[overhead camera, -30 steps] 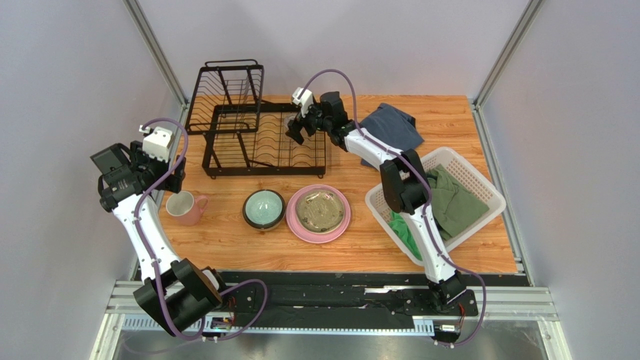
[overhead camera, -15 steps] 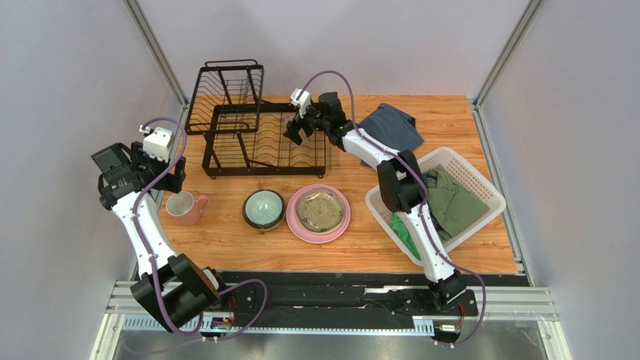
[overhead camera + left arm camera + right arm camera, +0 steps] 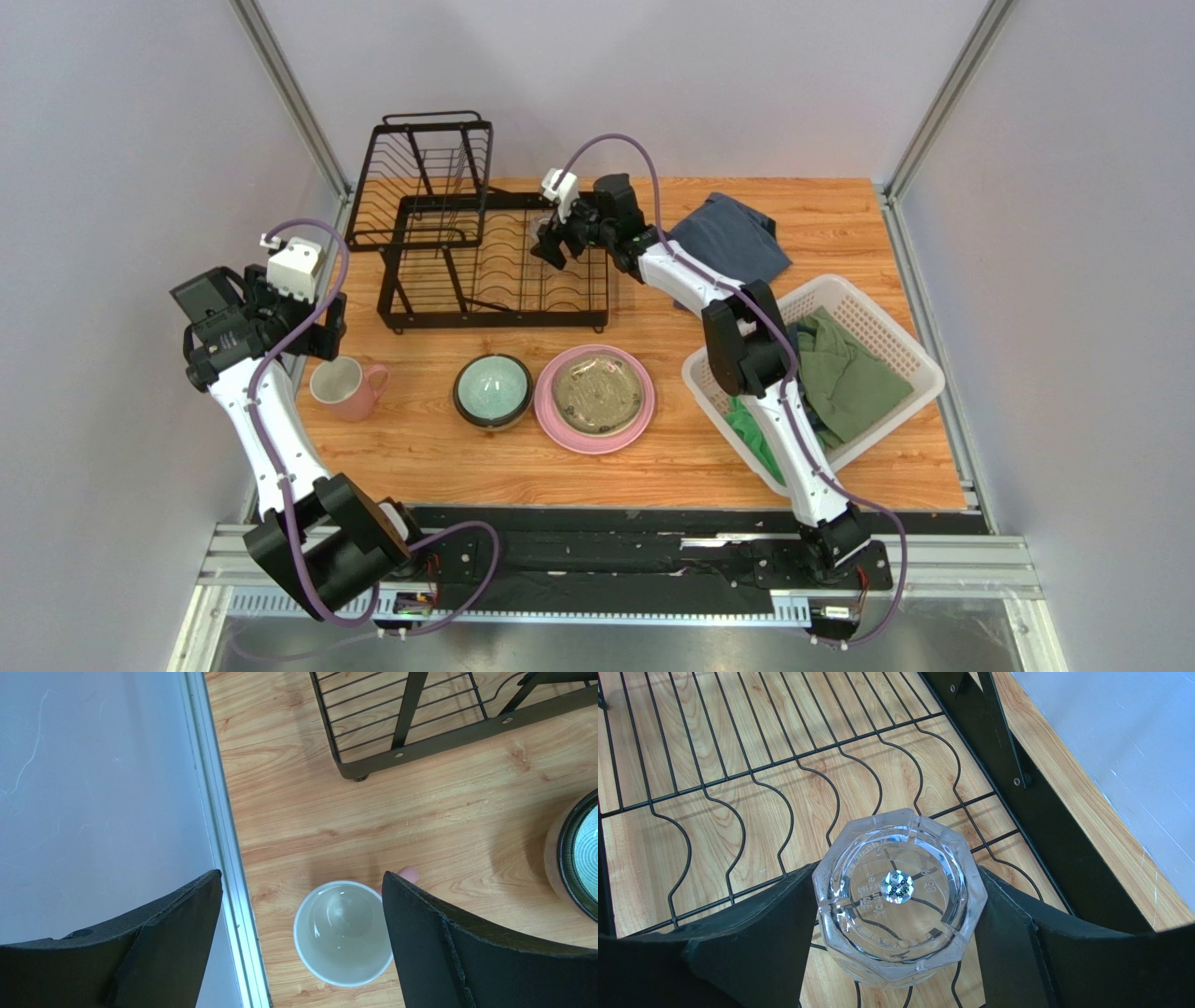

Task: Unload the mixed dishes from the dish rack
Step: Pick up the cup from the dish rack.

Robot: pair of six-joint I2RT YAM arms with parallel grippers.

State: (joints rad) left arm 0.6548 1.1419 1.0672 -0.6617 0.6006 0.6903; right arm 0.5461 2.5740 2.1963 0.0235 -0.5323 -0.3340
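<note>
Since a second ago the right arm's elbow has edged slightly leftward; the dishes lie as they did. The black wire dish rack (image 3: 477, 266) holds only the clear glass tumbler (image 3: 899, 892), faceted and upside down on the wavy tray wires at the rack's right end. The right fingers (image 3: 899, 903) press both its sides, closed to its width. The left fingers (image 3: 302, 882) are spread wide above the pink mug (image 3: 344, 933), which stands glossy and white inside on the wooden surface (image 3: 421, 448). Beside it sit the pale teal bowl (image 3: 493, 389) and the tan-olive bowl (image 3: 596, 392), the latter resting in the large pink plate (image 3: 640, 406). The white lattice basket (image 3: 716, 385) contains green clothes (image 3: 842, 378).
</note>
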